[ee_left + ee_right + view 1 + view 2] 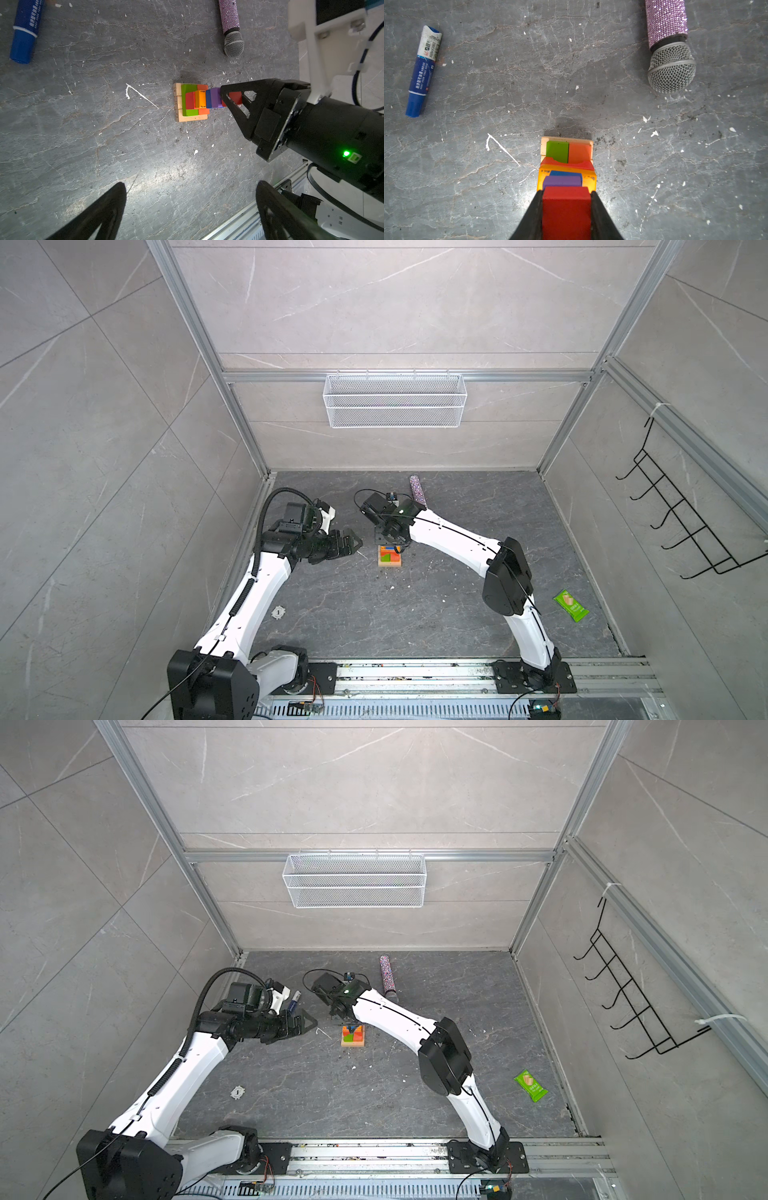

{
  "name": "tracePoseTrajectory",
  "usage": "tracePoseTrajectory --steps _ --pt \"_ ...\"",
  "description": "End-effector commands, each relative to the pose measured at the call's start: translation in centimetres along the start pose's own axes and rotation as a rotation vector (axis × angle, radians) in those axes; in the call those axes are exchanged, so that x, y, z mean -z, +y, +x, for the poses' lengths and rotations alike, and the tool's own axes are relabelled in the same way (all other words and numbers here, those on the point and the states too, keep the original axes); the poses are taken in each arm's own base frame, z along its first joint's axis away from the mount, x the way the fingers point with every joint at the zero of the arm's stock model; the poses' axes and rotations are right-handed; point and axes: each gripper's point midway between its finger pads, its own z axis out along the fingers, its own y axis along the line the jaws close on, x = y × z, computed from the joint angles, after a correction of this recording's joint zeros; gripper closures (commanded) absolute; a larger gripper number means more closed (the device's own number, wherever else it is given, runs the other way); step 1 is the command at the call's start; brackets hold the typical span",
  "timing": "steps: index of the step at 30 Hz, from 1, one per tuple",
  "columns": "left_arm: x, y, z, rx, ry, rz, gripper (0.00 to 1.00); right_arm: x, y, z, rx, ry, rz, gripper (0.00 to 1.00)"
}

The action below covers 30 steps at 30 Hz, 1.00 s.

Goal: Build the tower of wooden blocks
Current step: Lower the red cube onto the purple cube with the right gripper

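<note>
The right gripper (566, 193), reaching in from the right, is clamped on a red cube (566, 212) directly above the purple cube (562, 180) that tops the tower (390, 558) at the scene's middle, while the left gripper (354, 542) hovers just left of it, fingers apart and empty.

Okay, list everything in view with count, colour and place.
tower: one, tan, green, orange, red, blue, purple, floor centre.
red cube: one, red, above tower top.
microphone: one, glittery pink, behind tower.
marker: one, blue, floor left.
snack packet: one, green, floor right.
disc: one, white, floor left.
basket: one, white, back wall.
hook rack: one, black, right wall.
left gripper: one, black, open beside tower.
right gripper: one, black, shut on red cube.
</note>
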Motion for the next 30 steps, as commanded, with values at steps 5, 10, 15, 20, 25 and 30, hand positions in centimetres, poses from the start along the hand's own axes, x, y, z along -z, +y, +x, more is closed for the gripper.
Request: tracePoseTrajectory --steps 5,10,15,20,25,30 --pt "0.44 -0.50 -0.23 -0.023 -0.021 0.027 0.01 -0.80 0.80 0.06 -0.006 -0.005 0.002 0.99" --pt "0.46 -0.50 -0.27 -0.024 -0.023 0.026 0.01 -0.87 0.83 0.17 -0.004 -0.002 0.005 0.97" --pt "0.43 -0.52 -0.24 -0.024 -0.021 0.028 0.01 -0.84 0.76 0.14 -0.004 -0.001 0.007 0.92" --pt "0.41 -0.50 -0.24 -0.024 -0.021 0.028 0.01 -0.78 0.79 0.13 -0.005 -0.002 0.007 0.81" --pt "0.41 -0.52 -0.24 -0.024 -0.021 0.028 0.01 -0.65 0.96 0.15 -0.002 -0.001 -0.001 0.74" --pt "0.41 -0.49 -0.24 -0.023 -0.021 0.028 0.01 -0.57 1.03 -0.01 -0.006 -0.006 -0.006 0.63"
